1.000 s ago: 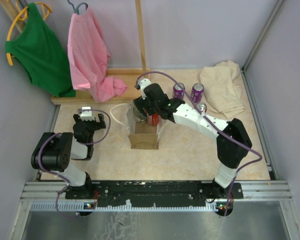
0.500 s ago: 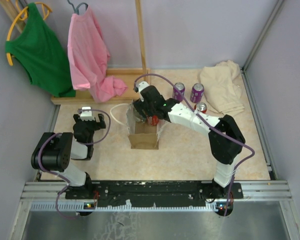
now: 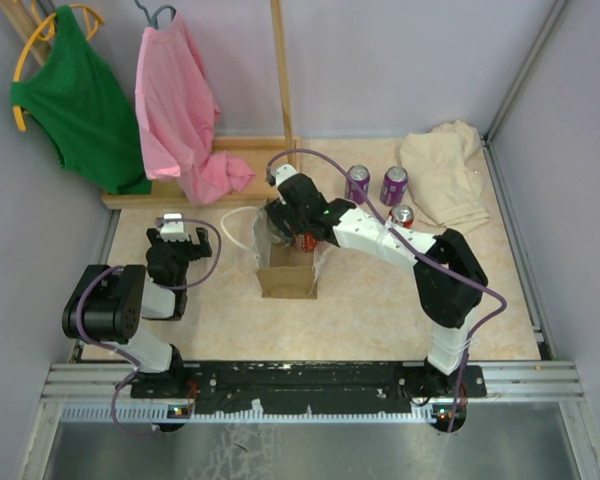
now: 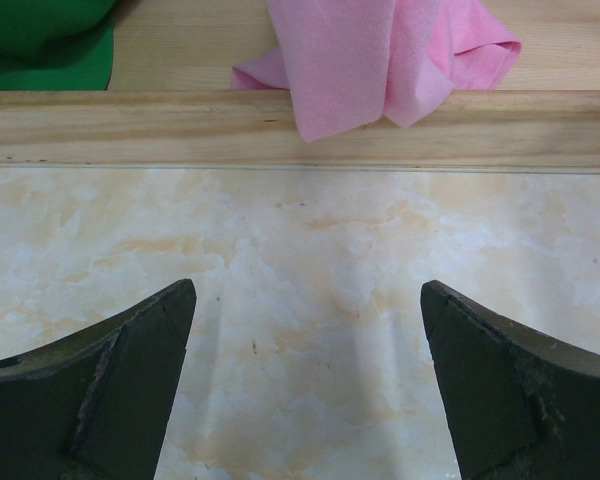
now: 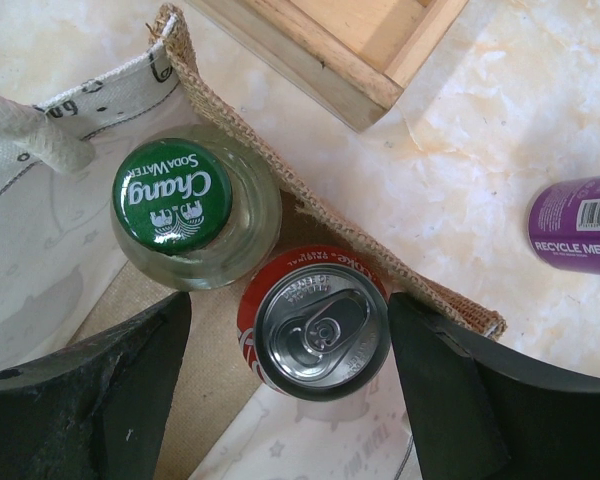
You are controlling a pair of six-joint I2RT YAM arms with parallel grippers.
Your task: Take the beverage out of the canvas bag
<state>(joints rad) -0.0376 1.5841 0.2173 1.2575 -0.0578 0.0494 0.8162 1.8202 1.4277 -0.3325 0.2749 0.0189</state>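
The tan canvas bag (image 3: 288,268) stands open in the middle of the table, one white handle (image 3: 232,226) hanging to its left. In the right wrist view its burlap rim (image 5: 380,265) shows, and inside stand a red cola can (image 5: 315,325) and a glass bottle with a green Chang cap (image 5: 185,205). My right gripper (image 5: 290,345) is open over the bag's mouth, its fingers (image 5: 100,400) on either side of the red can, holding nothing. It shows in the top view (image 3: 292,222) too. My left gripper (image 3: 170,232) is open and empty over bare table (image 4: 300,330), left of the bag.
Two purple cans (image 3: 357,182) (image 3: 394,184) and a third can (image 3: 403,215) stand right of the bag, one purple can (image 5: 578,225) near my right gripper. A cream cloth (image 3: 445,185) lies back right. A wooden rack (image 3: 210,190) with pink (image 3: 180,110) and green (image 3: 75,100) shirts stands behind.
My right gripper has come down a little over the bag's mouth. The left arm has not moved.
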